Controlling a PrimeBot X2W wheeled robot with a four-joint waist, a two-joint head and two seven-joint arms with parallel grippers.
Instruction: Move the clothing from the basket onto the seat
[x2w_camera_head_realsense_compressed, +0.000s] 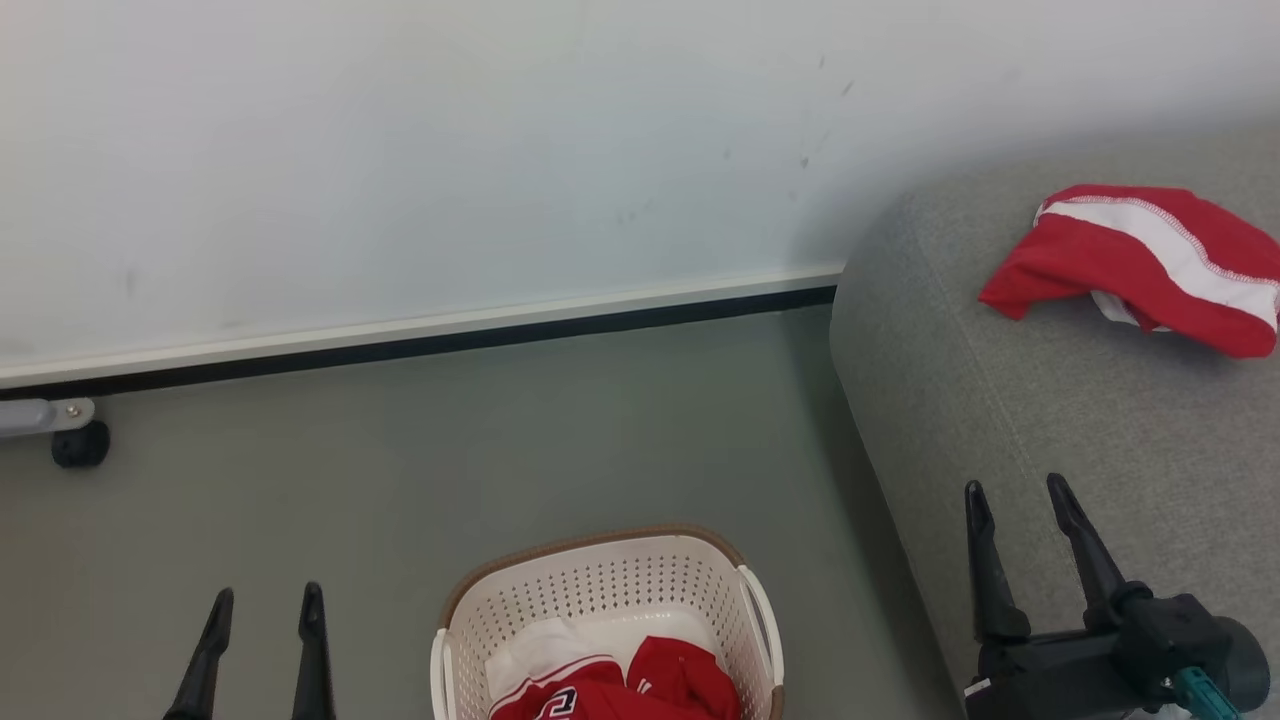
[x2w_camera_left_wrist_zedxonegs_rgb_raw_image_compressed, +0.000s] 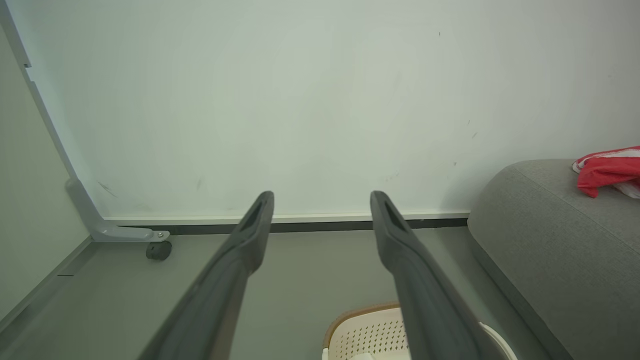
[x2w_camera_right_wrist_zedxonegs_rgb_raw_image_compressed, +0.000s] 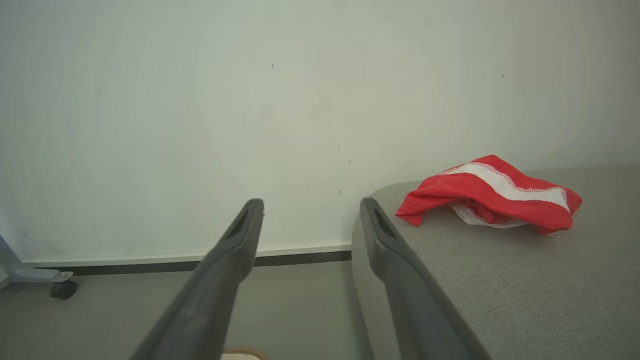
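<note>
Head view: red jerseys (x2w_camera_head_realsense_compressed: 610, 685) lie in the laundry basket (x2w_camera_head_realsense_compressed: 600, 540) between left jaws and right jaws, both open, empty; we judge the left nearer. Another jersey (x2w_camera_head_realsense_compressed: 1130, 260) lies on the sofa (x2w_camera_head_realsense_compressed: 1000, 400).

text: none legible | navy white-edged lettering (x2w_camera_head_realsense_compressed: 562, 703) on jersey (x2w_camera_head_realsense_compressed: 600, 692) in basket (x2w_camera_head_realsense_compressed: 600, 580) | bottom centre, cut off by frame edge
</note>
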